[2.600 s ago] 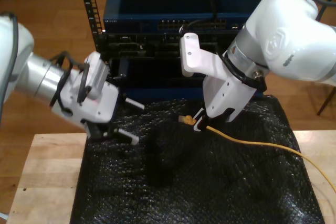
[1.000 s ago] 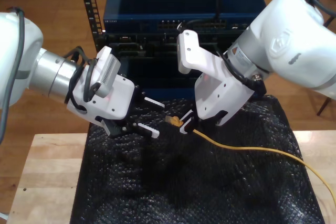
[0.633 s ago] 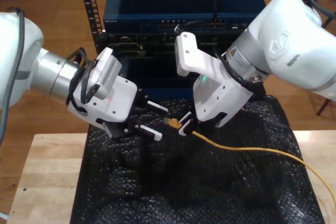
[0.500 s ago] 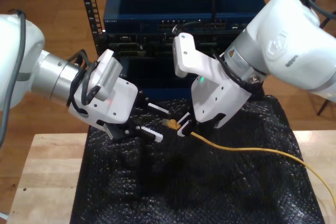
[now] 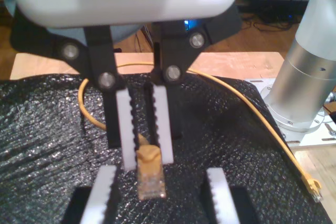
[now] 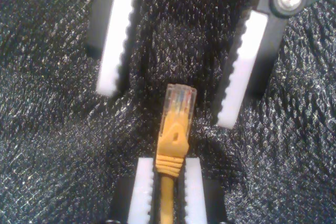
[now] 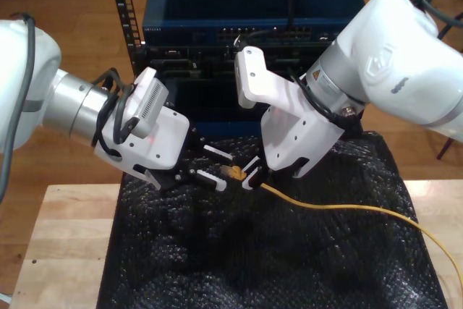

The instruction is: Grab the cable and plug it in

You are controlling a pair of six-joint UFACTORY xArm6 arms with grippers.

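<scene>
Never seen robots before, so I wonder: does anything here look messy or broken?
Nothing looks broken. Only the black sheet over the table lies rumpled, and the cable trails loose behind my second gripper.

Yellow-orange cable (image 7: 340, 208) — clear plug (image 6: 179, 99) at tip, raised off black mat (image 7: 289, 265), rest trailing toward exterior view's right.

yellow-orange cable (image 6: 169, 182), clear plug (image 6: 179, 99); white ribbed fingers (image 6: 116, 35); glittery black mat (image 7: 289, 251); dark blue rack unit (image 7: 246, 5).

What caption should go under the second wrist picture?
My second gripper holds the yellow cable, plug pointing at my open first gripper.
</scene>
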